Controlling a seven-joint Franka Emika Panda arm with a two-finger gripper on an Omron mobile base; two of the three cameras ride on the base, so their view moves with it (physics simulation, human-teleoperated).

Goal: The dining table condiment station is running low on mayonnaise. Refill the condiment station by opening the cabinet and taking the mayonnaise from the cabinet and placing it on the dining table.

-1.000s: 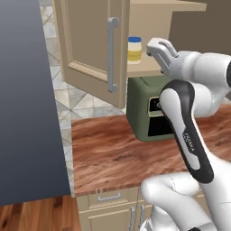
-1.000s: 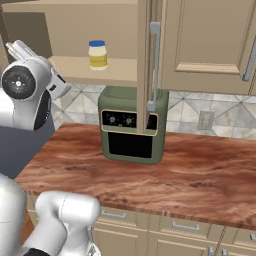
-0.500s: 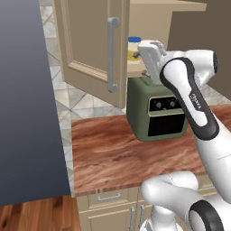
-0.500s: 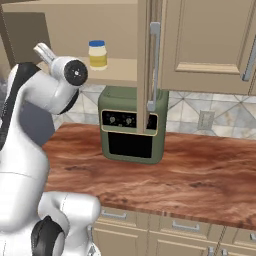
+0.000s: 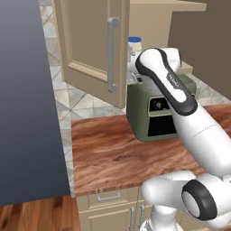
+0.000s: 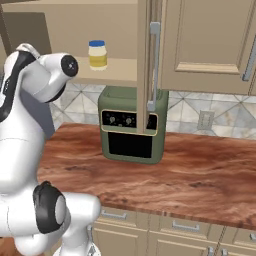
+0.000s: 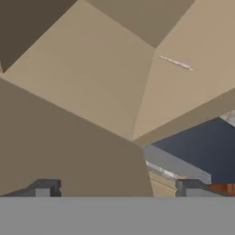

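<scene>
The arm [image 5: 180, 103] is glossy white, built of rounded, swollen links — smooth shells with no cables or screws showing. A broad black band runs along the upper link, bearing small pale lettering too fine to read. Joints are capped with dark grey-black discs ringed in white [image 6: 47, 214]. Beside the jaws, two small dark grey fingertips [image 7: 45, 187] — blocky, square-ended.

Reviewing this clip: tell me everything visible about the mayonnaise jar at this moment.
The mayonnaise is a small round jar with pale cream-yellow contents, a yellowish label band and a blue screw lid, seemingly clear glass or plastic. It stands upright with the lid on, alone on the tan shelf inside the open cabinet, above the green oven. Nothing touches it except the shelf. In the left base view just its lid and top show, behind the arm.
</scene>
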